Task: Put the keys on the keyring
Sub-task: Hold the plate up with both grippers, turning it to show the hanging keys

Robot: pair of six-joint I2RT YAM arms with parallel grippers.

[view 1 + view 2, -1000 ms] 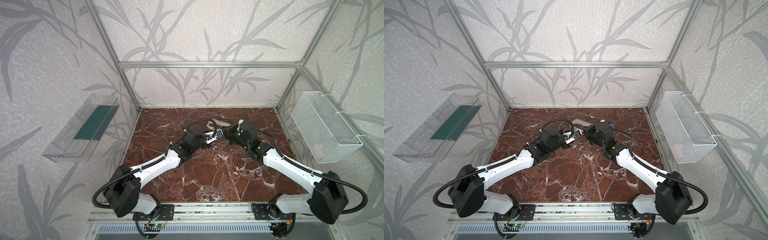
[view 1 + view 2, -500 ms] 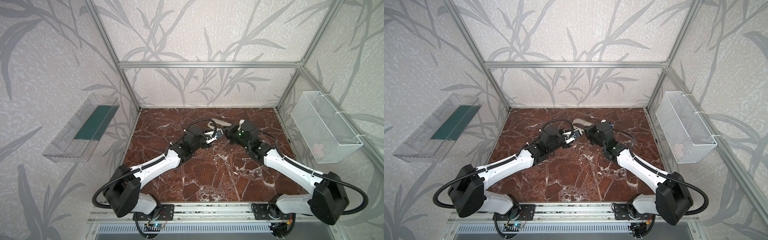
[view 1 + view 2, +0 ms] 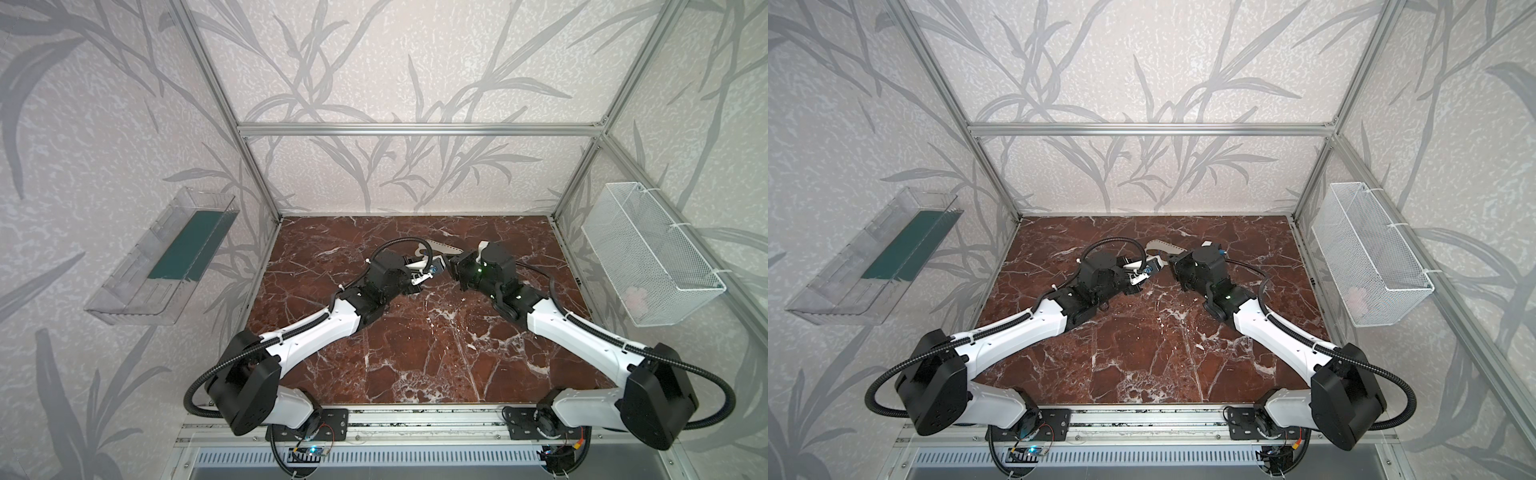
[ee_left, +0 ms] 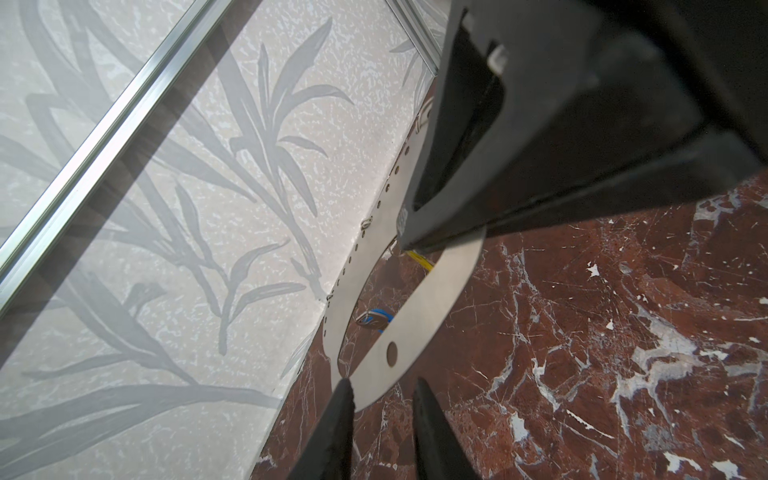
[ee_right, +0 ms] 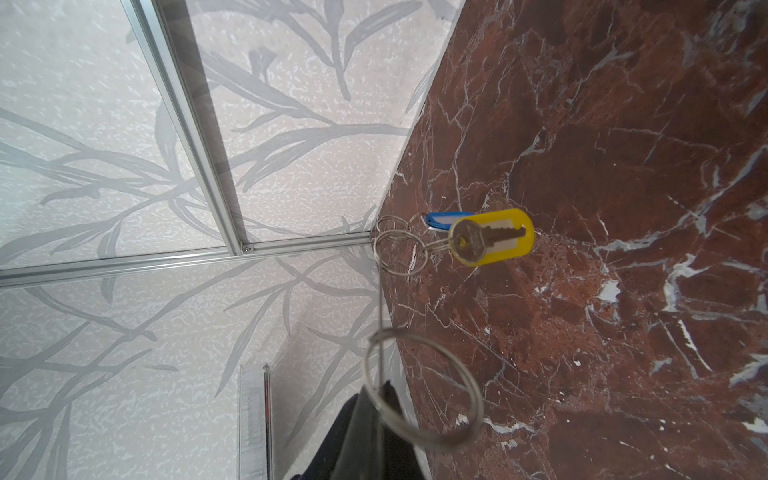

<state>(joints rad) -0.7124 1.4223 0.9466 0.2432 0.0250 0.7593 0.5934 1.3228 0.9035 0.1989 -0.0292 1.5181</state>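
both arms meet over the far middle of the red marble counter [image 3: 415,353], with their heads almost touching in both top views.

left gripper [image 4: 382,386]: the fingers [image 4: 338,415] are apart and empty, by the rounded end of the keyring plate [image 4: 415,307]. the plate is clear of the counter and tilted, and in the left wrist view its row of small holes shows against the back wall. in a top view the plate [image 3: 440,248] shows as a pale strip just beyond the two gripper heads.

right gripper [image 5: 370,415]: the fingers are closed tight on the plate, with a large wire ring [image 5: 481,401] at their tips. its black body overlaps the far part of the plate in the left wrist view.

keys: the blue key [image 5: 444,219] and the yellow key [image 5: 498,237] hang together on small linked wire rings, off the counter, beyond the large ring. a metal key blade lies across the yellow tag. in the left wrist view the blue key [image 4: 376,318] shows through the plate's oval cut-out, and a strip of the yellow key [image 4: 419,257] shows just under the right gripper's body. two small wire loops sit at the plate's holed edge. whether they carry the keys cannot be told.
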